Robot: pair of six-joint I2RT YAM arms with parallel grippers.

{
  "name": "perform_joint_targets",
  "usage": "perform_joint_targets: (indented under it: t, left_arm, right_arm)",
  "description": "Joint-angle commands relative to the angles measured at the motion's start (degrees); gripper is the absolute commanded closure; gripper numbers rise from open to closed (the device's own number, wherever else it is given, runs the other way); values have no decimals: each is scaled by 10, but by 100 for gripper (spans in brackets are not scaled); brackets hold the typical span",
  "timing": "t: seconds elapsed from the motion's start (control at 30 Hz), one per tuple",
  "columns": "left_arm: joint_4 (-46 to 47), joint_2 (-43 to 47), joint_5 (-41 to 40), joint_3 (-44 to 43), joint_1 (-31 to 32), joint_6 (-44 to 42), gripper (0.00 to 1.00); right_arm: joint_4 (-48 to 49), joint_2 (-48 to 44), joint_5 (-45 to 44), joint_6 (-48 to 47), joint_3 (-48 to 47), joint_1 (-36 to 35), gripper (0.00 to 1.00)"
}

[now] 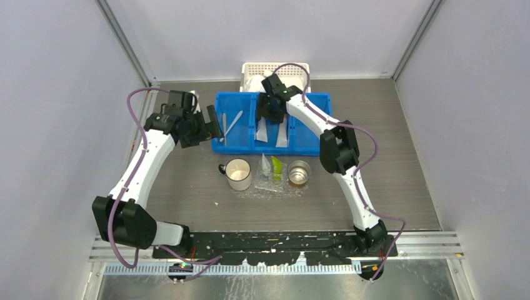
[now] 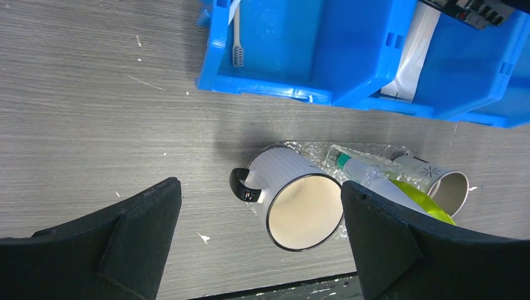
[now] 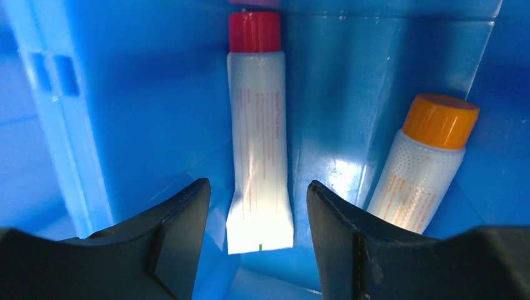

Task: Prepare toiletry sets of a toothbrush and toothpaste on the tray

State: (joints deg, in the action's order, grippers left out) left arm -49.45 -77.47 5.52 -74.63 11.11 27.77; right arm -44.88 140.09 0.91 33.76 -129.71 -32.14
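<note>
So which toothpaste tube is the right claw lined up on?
The red-capped tube: its crimped end lies between the fingers of the right claw. The orange-capped tube lies outside them.

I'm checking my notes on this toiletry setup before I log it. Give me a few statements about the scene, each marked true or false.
1. The right pincer hangs in the blue plastic three-compartment bin, jaws open either side of a white toothpaste tube with a red cap. True.
2. The left pincer is shut on something. False: it is open and empty.
3. The second white tube beside the red-capped one has a blue cap. False: its cap is orange.
4. A yellow-green tube lies between the white mug and the metal cup. True.
5. The bin's left compartment is empty. False: a slim white toothbrush lies there.
</note>
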Motion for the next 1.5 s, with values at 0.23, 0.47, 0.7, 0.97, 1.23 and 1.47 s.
perform_joint_targets:
  t: [0.23,0.47,0.7,0.97,1.23,1.47]
  left_arm:
    - [23,12,7,-1,-7,-17,0]
    - [26,15,12,3,-8,-15,0]
    - [24,13,16,0,-8,-12,0]
    - [27,-1,70,1,-15,0,0]
    - [27,-18,83,-41,-17,14,4]
    - [15,-37,99,-96,-17,35,7]
  right_arm:
    - [80,6,-66,51,46,-19,44]
    - [89,13,-58,52,74,-28,45]
    - [116,-5,-52,50,118,-29,70]
    - [139,-95,-61,13,157,-13,74]
    - [133,-223,-18,-52,149,4,75]
    - [51,-264,85,-77,76,4,74]
